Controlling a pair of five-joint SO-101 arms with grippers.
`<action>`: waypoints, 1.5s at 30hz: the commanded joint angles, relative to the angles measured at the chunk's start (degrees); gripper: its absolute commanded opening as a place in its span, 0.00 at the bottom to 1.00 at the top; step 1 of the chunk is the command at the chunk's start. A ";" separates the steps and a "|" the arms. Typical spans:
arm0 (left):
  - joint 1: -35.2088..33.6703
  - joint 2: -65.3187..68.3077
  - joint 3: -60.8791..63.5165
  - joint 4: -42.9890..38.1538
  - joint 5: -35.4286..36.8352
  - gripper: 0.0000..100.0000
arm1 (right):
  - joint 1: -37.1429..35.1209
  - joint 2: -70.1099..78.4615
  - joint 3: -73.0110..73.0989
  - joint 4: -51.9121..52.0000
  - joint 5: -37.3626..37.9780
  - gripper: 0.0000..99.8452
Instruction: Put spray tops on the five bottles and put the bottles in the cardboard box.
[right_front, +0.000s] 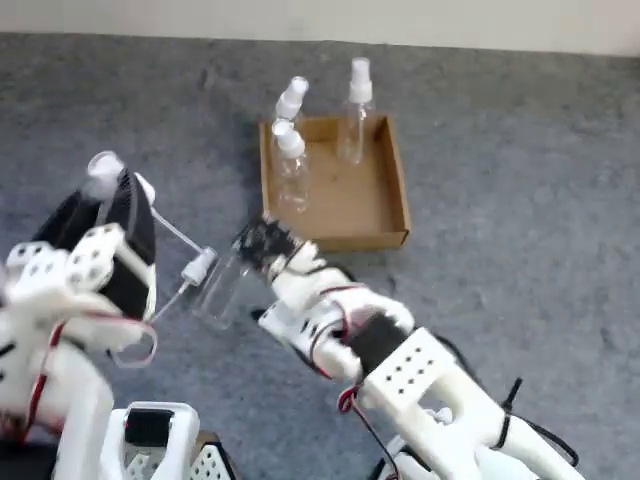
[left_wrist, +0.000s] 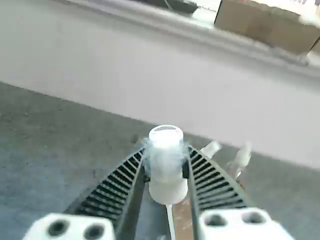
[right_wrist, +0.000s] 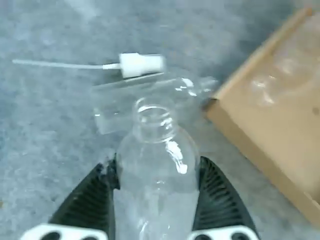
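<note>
We see the left gripper (left_wrist: 167, 154) clamped on a spray top (left_wrist: 165, 165) toward the tabletop's left edge. The right gripper (right_wrist: 157, 167) grips an open bottle (right_wrist: 154, 125) just off the near-left corner of the box (right_front: 400, 190), in which three capped bottles (right_front: 290, 160) stand.

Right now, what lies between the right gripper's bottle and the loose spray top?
A second clear bottle, lying on its side; the right wrist view shows it.

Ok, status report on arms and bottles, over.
Left gripper shut on spray top. Right gripper shut on uncapped bottle. Three topped bottles in cardboard box. Fifth bottle and loose top lie on carpet.
</note>
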 joint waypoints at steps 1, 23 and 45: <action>-0.40 -1.80 -1.19 -1.49 5.63 0.00 | -2.33 -1.80 4.09 -8.31 -0.53 0.00; 8.66 -1.98 20.35 -5.19 5.98 0.00 | -1.89 -1.89 6.29 -8.75 -0.70 0.00; 11.21 -2.07 26.77 -6.42 5.89 0.00 | 0.13 -17.71 9.98 -18.77 -7.12 0.00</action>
